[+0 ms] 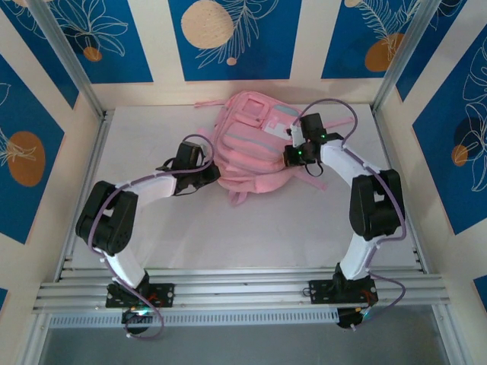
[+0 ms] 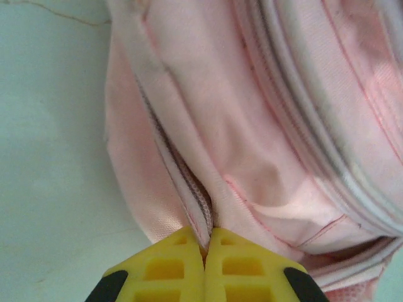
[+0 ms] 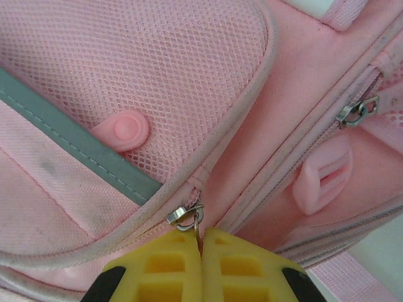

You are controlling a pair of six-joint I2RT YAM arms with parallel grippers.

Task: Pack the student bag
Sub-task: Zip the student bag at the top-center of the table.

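Fabric is held at two places on the student bag (image 1: pixel 255 148), which lies flat at the 12 o'clock end of the bench (image 1: pixel 304 236), its long axis running roughly from 12 to 6 o'clock in the top view, with the straps trailing at the 6 o'clock end. The bag's 9 o'clock edge is met by the left claw (image 2: pixel 204 242), whose yellow fingers are pressed together on a fold of pink cloth beside a seam. The 3 o'clock side is met by the right claw (image 3: pixel 201 236), also closed, with the small metal zip pull (image 3: pixel 187 216) pinched at its tips.

From that pull the zip track is seen to curve away toward 8 o'clock in the right wrist view, following the piped border of a mesh pocket (image 3: pixel 157 63). The coming move is judged to turn on this line: the pull would have to be drawn along the track, not across it, while the cloth is kept taut from the opposite side.

The pocket is of fine open mesh, crossed by a smooth grey band (image 3: pixel 82 154) and carrying a round rubbery tab (image 3: pixel 123 131). A second metal slider (image 3: pixel 356 112) sits on a parallel zip toward 2 o'clock. The main cloth is a soft woven weave, likely to bunch if pulled slack.
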